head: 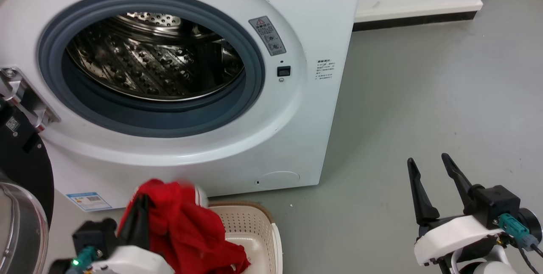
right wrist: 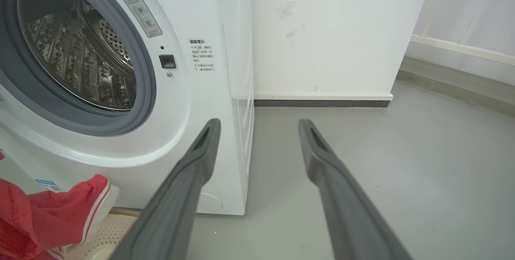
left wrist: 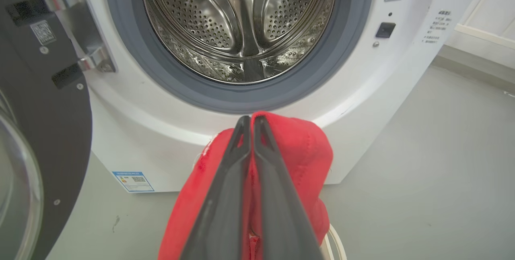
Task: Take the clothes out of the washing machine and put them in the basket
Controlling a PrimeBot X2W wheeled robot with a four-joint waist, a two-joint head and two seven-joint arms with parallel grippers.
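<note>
The white washing machine (head: 297, 19) stands with its door open and its steel drum (head: 152, 57) bare. My left gripper (head: 142, 199) is shut on a red garment with white trim, the clothes (head: 186, 227), which hangs over the cream basket (head: 250, 227) at the machine's foot. In the left wrist view the closed fingers (left wrist: 251, 121) pinch the red fabric (left wrist: 301, 147) in front of the porthole (left wrist: 241, 99). My right gripper (head: 428, 161) is open over the floor at the right, with nothing between its fingers. The right wrist view catches the red cloth (right wrist: 44, 215) and basket (right wrist: 108, 232) at lower left.
The black-framed glass door (head: 21, 180) hangs open at the left, close to my left arm. Grey floor (head: 424, 96) spreads to the right of the machine up to a white wall with a dark skirting (head: 415, 19).
</note>
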